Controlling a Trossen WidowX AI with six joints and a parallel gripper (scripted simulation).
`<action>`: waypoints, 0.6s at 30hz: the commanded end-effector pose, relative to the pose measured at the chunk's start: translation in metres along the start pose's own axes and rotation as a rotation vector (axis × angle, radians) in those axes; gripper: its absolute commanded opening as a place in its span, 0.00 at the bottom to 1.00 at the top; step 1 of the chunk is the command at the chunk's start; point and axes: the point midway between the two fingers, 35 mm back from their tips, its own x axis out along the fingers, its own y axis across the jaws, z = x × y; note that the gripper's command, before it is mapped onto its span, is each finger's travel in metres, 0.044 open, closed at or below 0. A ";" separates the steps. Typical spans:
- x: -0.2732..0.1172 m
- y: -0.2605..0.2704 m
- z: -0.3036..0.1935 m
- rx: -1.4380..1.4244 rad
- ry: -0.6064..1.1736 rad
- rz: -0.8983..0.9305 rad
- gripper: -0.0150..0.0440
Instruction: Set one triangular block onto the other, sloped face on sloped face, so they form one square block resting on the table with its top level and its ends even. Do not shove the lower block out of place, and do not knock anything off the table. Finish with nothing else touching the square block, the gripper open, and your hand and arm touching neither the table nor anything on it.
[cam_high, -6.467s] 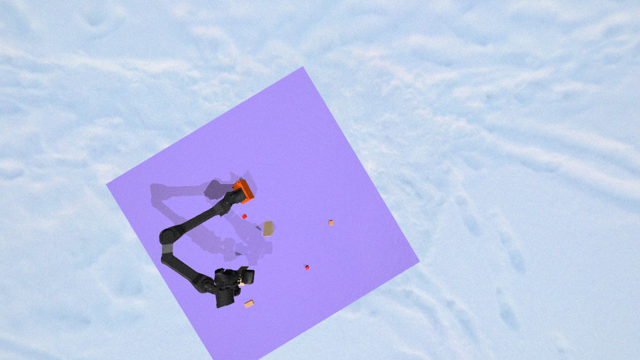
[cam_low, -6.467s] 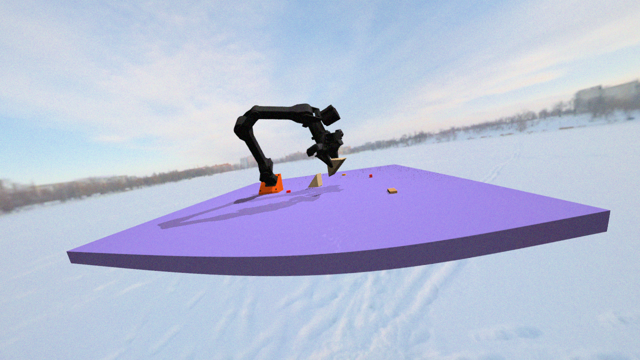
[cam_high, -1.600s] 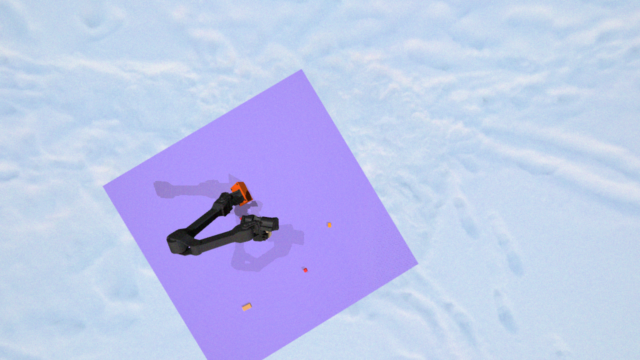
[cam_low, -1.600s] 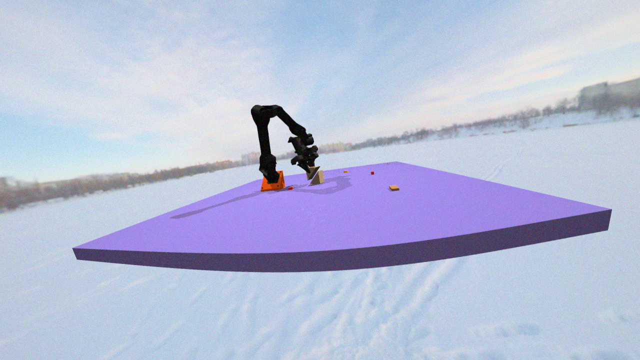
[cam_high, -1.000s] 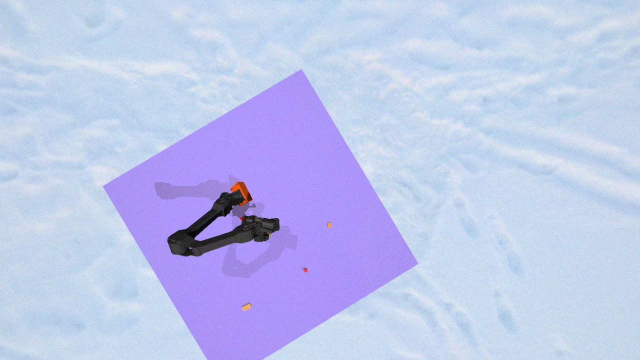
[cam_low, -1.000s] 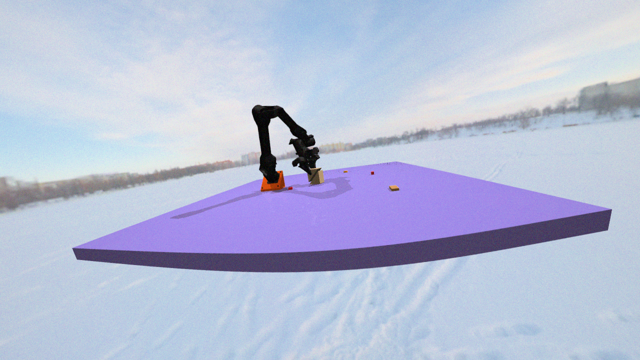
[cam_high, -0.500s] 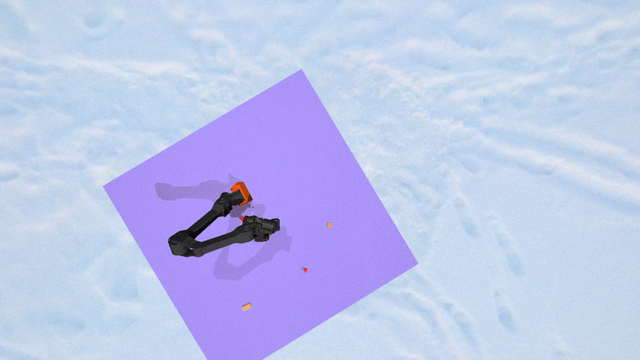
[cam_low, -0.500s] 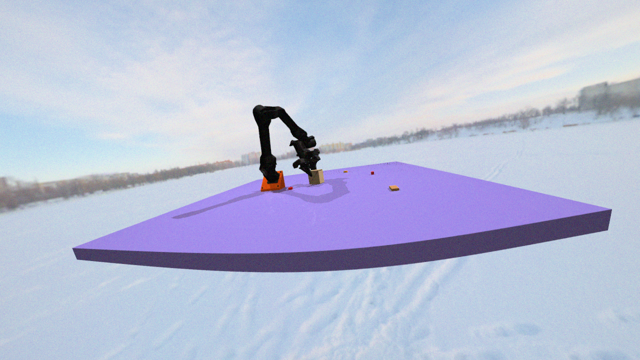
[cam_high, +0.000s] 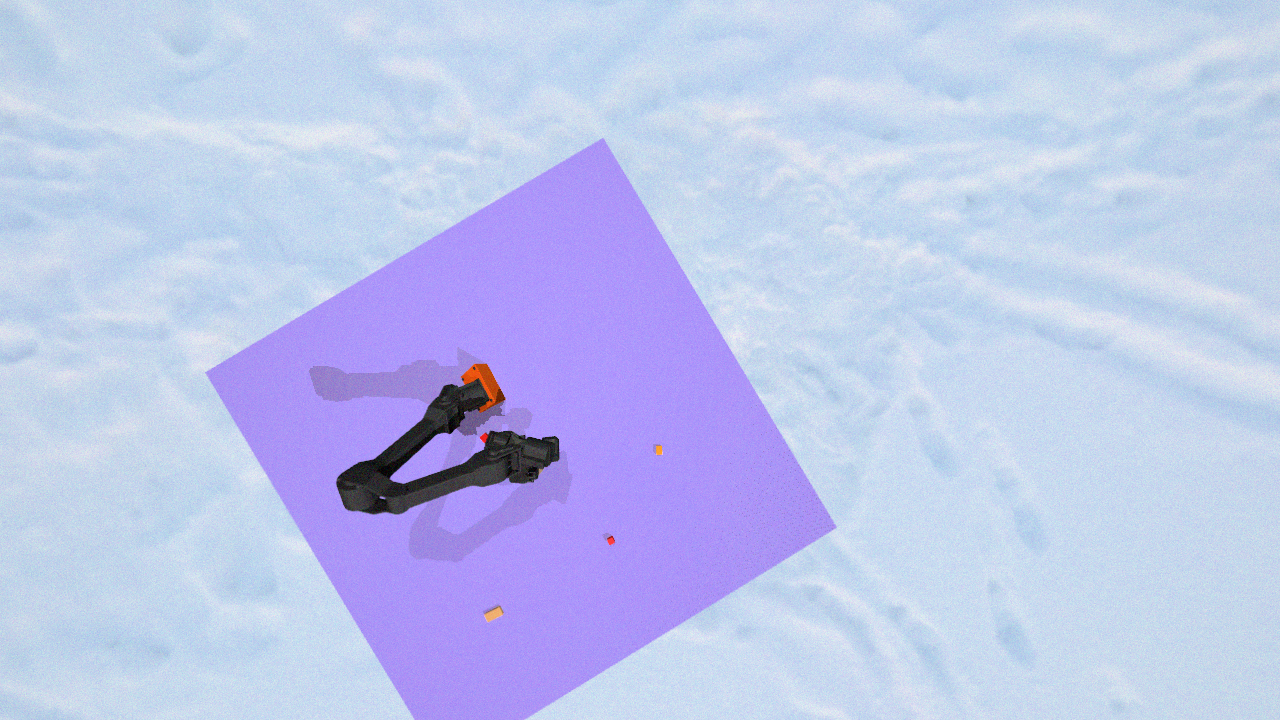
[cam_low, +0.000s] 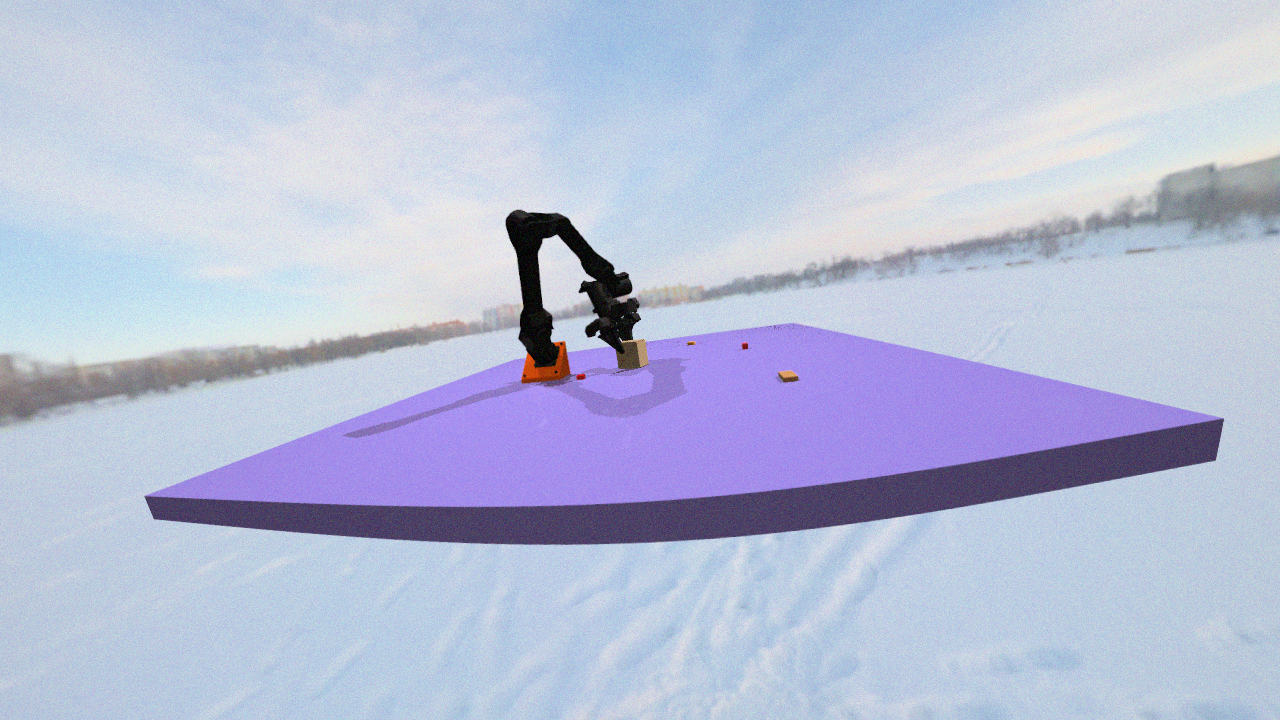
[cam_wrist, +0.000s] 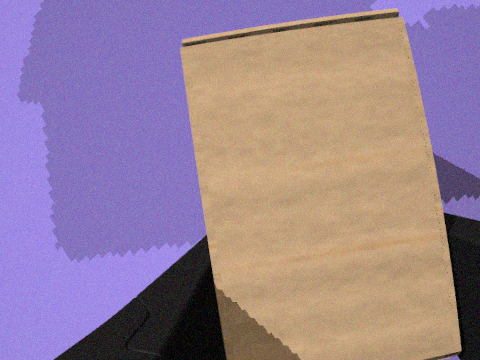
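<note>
My gripper (cam_low: 622, 346) (cam_wrist: 308, 236) is shut on the upper triangular block (cam_wrist: 320, 175) (cam_low: 626, 348). That wooden block fills much of the wrist view, its flat face toward the camera, with a black finger at each side. The lower triangular block (cam_low: 637, 360) stands on the purple table (cam_high: 581, 268) (cam_low: 537, 456). In the exterior view the two form a nearly square outline, with no clear gap between them. In the wrist view, a thin light strip of wood shows beyond the upper block's far edge, past a narrow dark line. The arm mostly hides both blocks in the top view.
A red block (cam_high: 484, 437) (cam_low: 580, 376) lies near the orange arm base (cam_high: 486, 385) (cam_low: 546, 365). Farther off are another red block (cam_high: 611, 540) (cam_low: 744, 345), a yellow-orange block (cam_high: 658, 450) (cam_low: 691, 342) and a flat tan block (cam_high: 493, 613) (cam_low: 787, 376).
</note>
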 end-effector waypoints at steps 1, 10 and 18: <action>0.001 -0.001 0.000 -0.009 -0.006 -0.003 0.25; 0.001 -0.001 0.000 -0.014 -0.007 -0.005 0.25; 0.001 -0.001 0.000 -0.015 -0.007 -0.005 0.25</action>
